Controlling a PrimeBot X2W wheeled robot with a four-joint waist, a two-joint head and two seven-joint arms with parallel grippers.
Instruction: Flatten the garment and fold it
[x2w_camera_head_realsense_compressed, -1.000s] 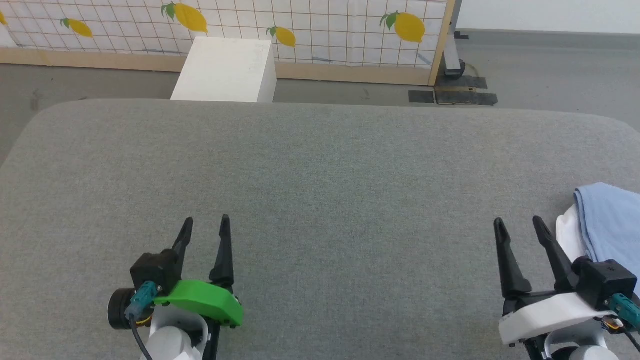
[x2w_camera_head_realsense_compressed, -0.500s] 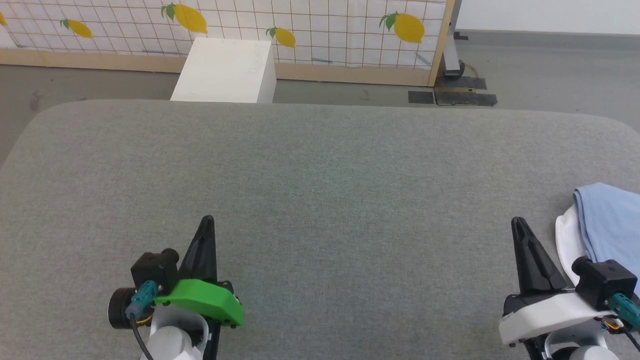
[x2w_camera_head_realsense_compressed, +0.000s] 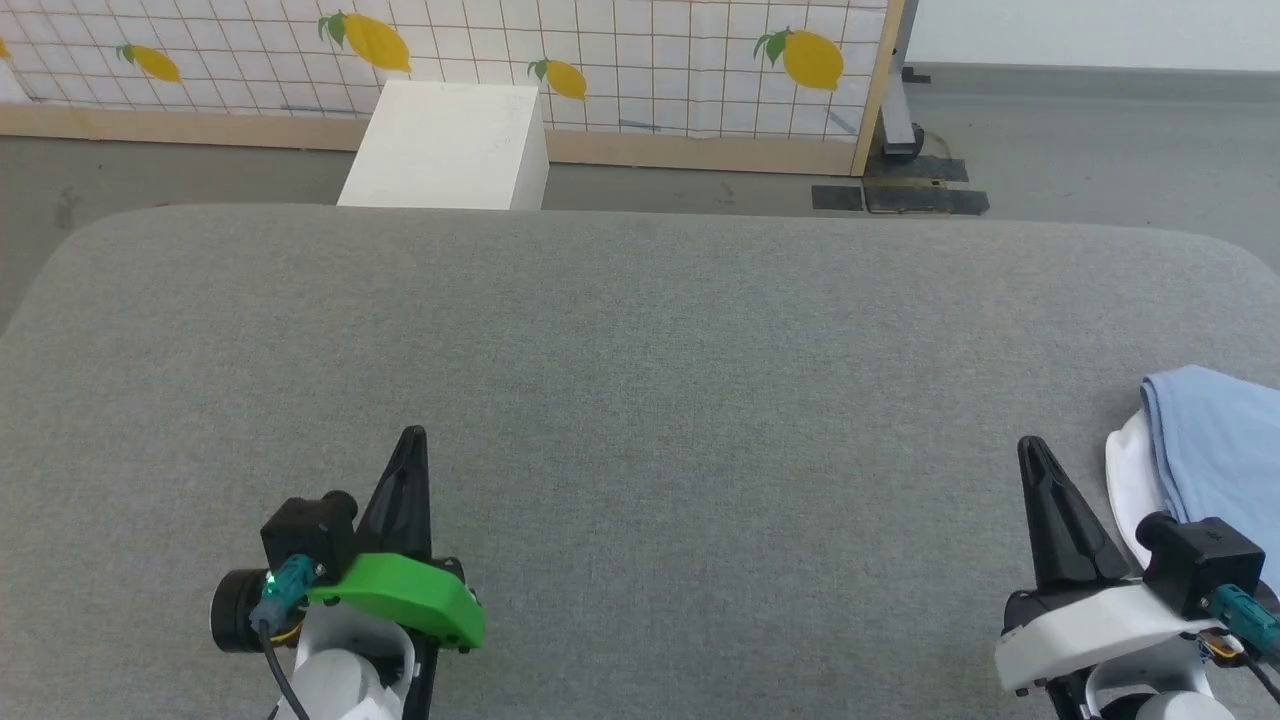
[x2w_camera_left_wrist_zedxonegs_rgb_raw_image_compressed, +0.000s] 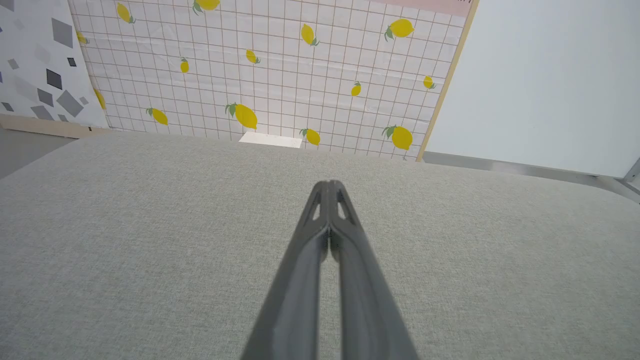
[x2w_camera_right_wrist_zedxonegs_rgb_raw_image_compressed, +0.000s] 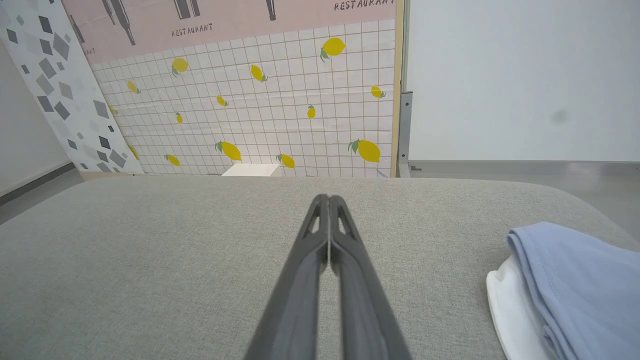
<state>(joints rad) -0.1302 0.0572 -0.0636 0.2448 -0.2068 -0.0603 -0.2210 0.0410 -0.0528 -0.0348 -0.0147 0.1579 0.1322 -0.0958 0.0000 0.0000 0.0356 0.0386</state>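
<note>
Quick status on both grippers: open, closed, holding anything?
Left gripper: closed, holding nothing.
Right gripper: closed, holding nothing; the garment lies apart from its fingers.

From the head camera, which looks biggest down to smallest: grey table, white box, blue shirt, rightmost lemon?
1. Grey table
2. White box and blue shirt: about alike; shirt cut off by frame
3. Rightmost lemon

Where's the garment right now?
Head view: the garment lies folded at the grey table's right edge, just right of the shut right gripper.
</note>
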